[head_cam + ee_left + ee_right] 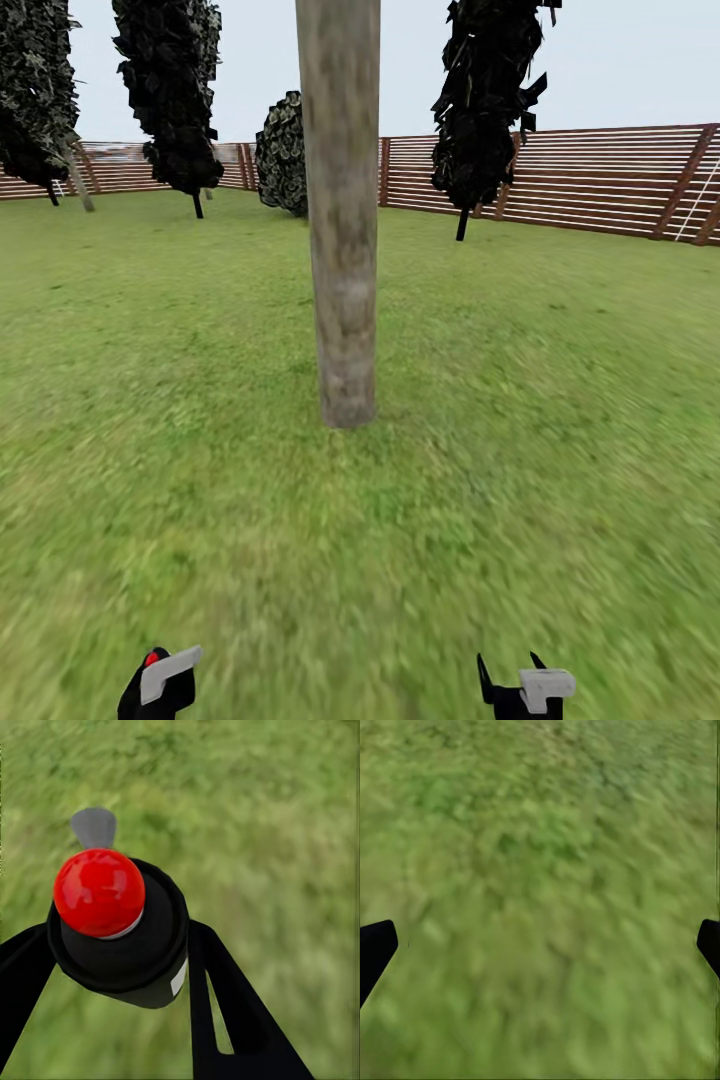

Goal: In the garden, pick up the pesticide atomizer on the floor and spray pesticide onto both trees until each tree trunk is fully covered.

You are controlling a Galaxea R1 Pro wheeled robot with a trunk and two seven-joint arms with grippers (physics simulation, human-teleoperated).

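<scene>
Black fingers of the left gripper (127, 967) clamp the pesticide atomizer (120, 934), red cap up, low and left of the tree trunk (340, 210). That grey-tan trunk rises dead centre from the lawn (560, 400), slatted fence (600, 175) behind it. Right of the trunk, the right gripper (540, 945) hangs spread wide, holding nothing.
</scene>
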